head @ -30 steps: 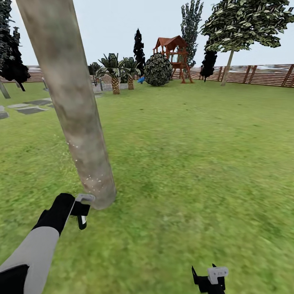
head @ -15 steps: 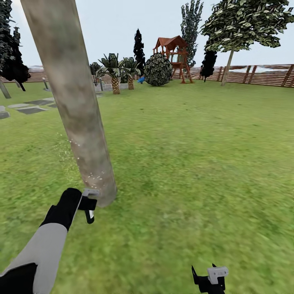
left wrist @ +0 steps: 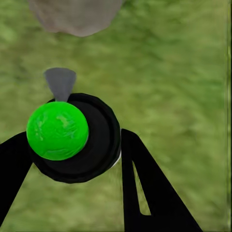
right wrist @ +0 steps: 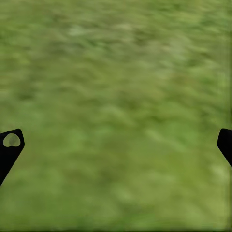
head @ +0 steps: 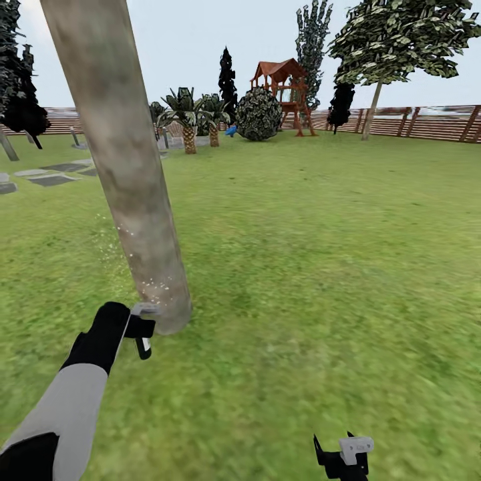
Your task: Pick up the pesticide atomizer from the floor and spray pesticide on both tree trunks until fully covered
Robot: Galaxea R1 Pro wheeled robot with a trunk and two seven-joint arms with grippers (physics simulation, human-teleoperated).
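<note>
The left gripper (head: 133, 329) was clamped on the pesticide atomizer (head: 142, 319), its pale spray head just beside the foot of the thick tree trunk (head: 123, 167), where whitish pesticide specks (head: 150, 286) dotted the bark. The left wrist view showed the atomizer's green-capped dark top (left wrist: 58, 130) between black fingers (left wrist: 145, 188). The right gripper (right wrist: 116, 145) hung with fingers spread wide over lawn (right wrist: 121, 72).

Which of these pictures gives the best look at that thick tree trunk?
The head view: the tree trunk runs from its base up out of frame, pale specks low on it. The left wrist view catches just its base; the right wrist view has grass.
</note>
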